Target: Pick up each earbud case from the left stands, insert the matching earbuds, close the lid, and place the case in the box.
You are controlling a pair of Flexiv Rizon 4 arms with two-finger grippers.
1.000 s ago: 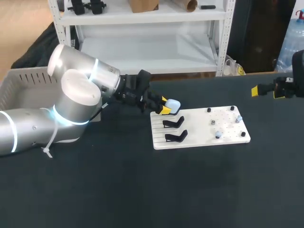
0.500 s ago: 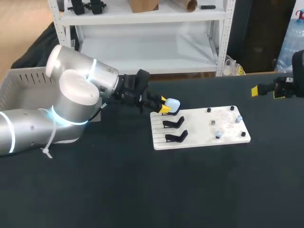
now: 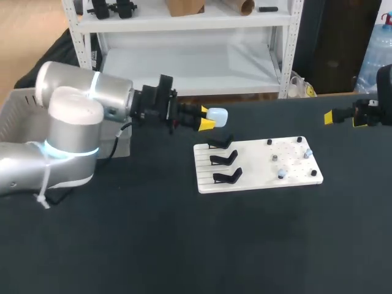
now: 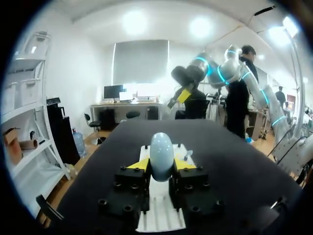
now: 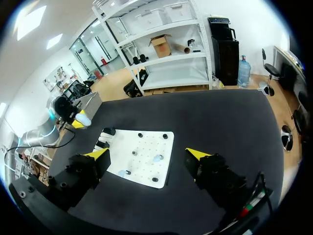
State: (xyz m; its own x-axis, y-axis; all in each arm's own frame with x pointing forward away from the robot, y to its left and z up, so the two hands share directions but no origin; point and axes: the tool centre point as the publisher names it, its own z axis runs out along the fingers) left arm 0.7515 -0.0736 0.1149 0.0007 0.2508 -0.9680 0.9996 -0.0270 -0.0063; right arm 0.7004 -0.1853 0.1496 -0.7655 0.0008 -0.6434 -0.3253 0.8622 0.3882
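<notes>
Left gripper [image 3: 208, 119] clamps an earbud case [image 3: 218, 114] above the board [image 3: 257, 176], ready for loading; right gripper [image 5: 147, 153] gapes empty.

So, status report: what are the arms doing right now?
Left gripper shut on earbud case, held clear of the stands. Right gripper open, empty, off to the side. Nothing in the way.

The earbud case [image 4: 161, 154] is seen as smooth, pale blue plastic with a soft gloss, and the left gripper [image 4: 161, 165] is built of matt black blocks with dull yellow tips. The table [image 3: 184, 245] is covered in a matt black, cloth-like material. The board [image 3: 257, 176] is made of smooth white plastic, and the left arm [image 3: 92, 95] is clad in satin silver shells.
</notes>
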